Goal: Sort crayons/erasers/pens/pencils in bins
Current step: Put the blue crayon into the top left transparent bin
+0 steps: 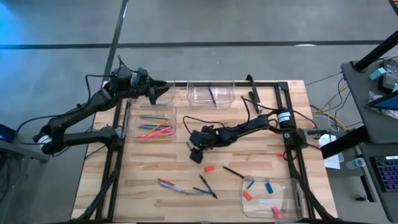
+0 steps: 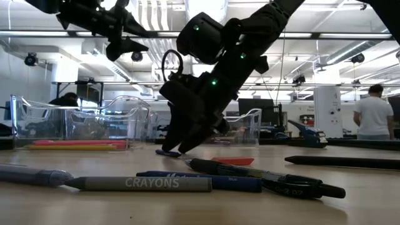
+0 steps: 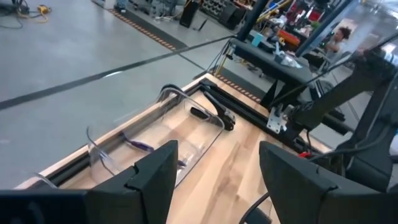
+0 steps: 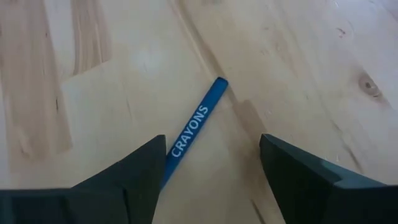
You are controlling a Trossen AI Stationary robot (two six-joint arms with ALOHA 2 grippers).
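Work surface: a light wooden table (image 1: pixel 186 199) bounded by a black frame (image 1: pixel 267 84), standing on a grey concrete floor; a workshop with desks and a person in a white shirt (image 2: pixel 374 114) lies beyond.

Bins: four clear trays. One sits at the far left corner under the left gripper (image 1: pixel 163 91), one at the far edge centre (image 1: pixel 211 93) holding a dark stick, one left of centre (image 1: pixel 151 127) holding bright sticks, and one at the near right corner (image 1: pixel 272 196) holding erasers (image 1: pixel 268 187) in blue, red-orange and pink. A red-orange eraser (image 1: pixel 209 168) lies loose on the open wood.

Clearance: bare wood separates the bins at mid-table. Loose pens (image 1: pixel 208 186) and sticks lie scattered toward the near edge, well apart from the frame.

Left gripper: raised over the far left corner bin, fingers spread, empty.

Right gripper (image 1: pixel 195 151): lowered to mid-table, tilted, tips near the wood. Its fingers (image 4: pixel 134 180) stand wide and straddle a blue crayon (image 4: pixel 192 130) printed "CRAYONS", lying flat on the wood. Whether the fingers touch it cannot be told.
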